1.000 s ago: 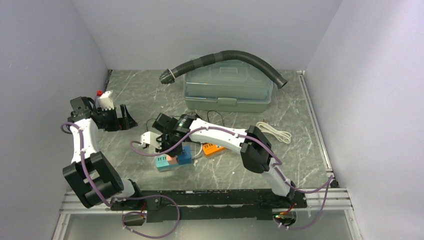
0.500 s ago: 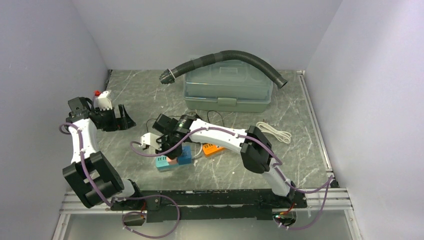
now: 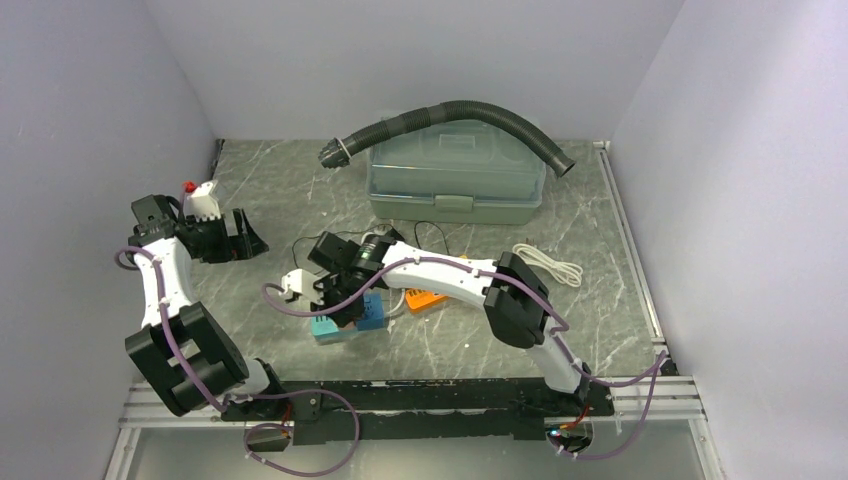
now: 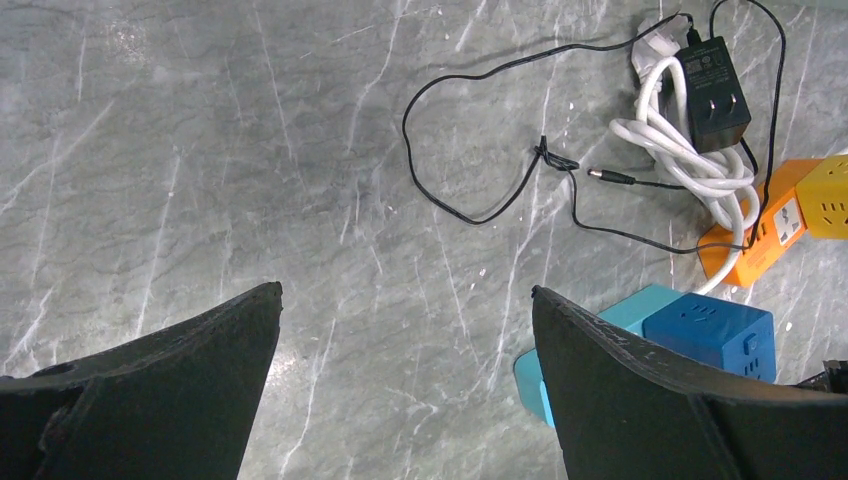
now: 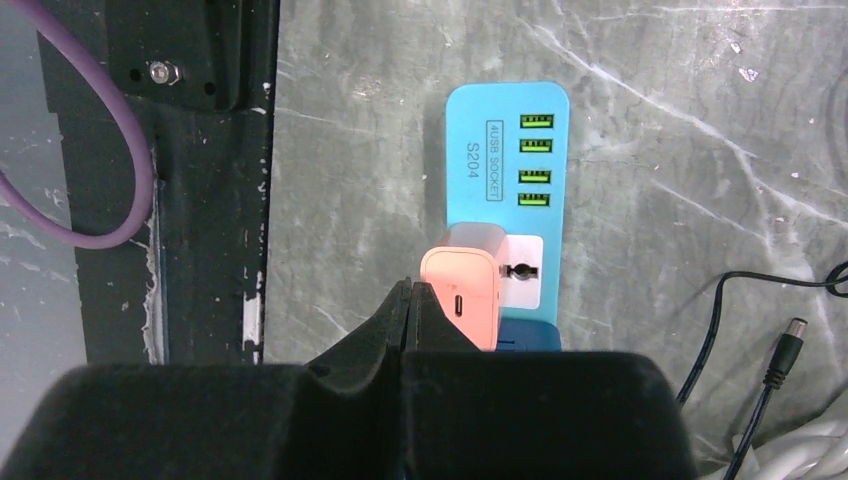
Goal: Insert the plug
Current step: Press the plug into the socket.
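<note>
A pink plug point(image 5: 462, 290) stands on the light-blue power strip point(image 5: 507, 150), over its socket next to several green USB ports. My right gripper point(image 5: 412, 295) is shut with its fingertips pressed together, empty, against the plug's left side. In the top view the right gripper point(image 3: 340, 300) sits over the strip point(image 3: 330, 330) and hides the plug. My left gripper point(image 3: 243, 235) is open and empty at the far left, above bare table; in its wrist view point(image 4: 405, 300) the strip point(image 4: 640, 305) shows to the right.
A dark-blue cube socket point(image 4: 710, 330) sits on the strip. An orange power strip point(image 4: 770, 235), black adapter point(image 4: 712, 85) with thin cable and white cord lie nearby. A white adapter point(image 3: 296, 281), grey box point(image 3: 455, 180), black hose point(image 3: 450, 110) and white cable coil point(image 3: 548, 265) are around.
My right gripper has shifted a little over the strip and now covers the pink plug in the top view. My left arm has drawn slightly back to the left.
</note>
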Robot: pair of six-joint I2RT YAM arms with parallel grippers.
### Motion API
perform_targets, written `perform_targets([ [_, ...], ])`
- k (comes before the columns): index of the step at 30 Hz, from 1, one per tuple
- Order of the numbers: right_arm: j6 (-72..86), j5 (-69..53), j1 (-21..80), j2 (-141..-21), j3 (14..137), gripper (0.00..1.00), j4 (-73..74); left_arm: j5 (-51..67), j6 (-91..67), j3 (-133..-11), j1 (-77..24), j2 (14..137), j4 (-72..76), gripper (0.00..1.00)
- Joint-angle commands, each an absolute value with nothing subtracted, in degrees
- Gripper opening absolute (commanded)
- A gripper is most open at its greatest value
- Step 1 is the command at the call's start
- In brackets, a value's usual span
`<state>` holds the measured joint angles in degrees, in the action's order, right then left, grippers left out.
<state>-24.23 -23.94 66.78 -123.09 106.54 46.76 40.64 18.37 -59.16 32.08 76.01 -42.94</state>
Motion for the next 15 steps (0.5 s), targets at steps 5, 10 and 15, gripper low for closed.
perform_targets([
  [5, -21.04, -19.9, 64.67, -123.68, 111.53, 0.29, 48.32, 43.09, 20.41, -63.06, 32.55, 76.39, -45.26, 1.0],
  [10, -17.94, -21.42, 63.19, -121.88, 120.84, 0.48, 46.42, 44.76, 20.66, -65.58, 32.6, 77.54, -47.52, 1.0],
  [15, -13.54, -19.47, 60.8, -117.47, 121.89, 0.55, 42.92, 46.15, 21.49, -67.86, 32.6, 77.78, -49.54, 1.0],
])
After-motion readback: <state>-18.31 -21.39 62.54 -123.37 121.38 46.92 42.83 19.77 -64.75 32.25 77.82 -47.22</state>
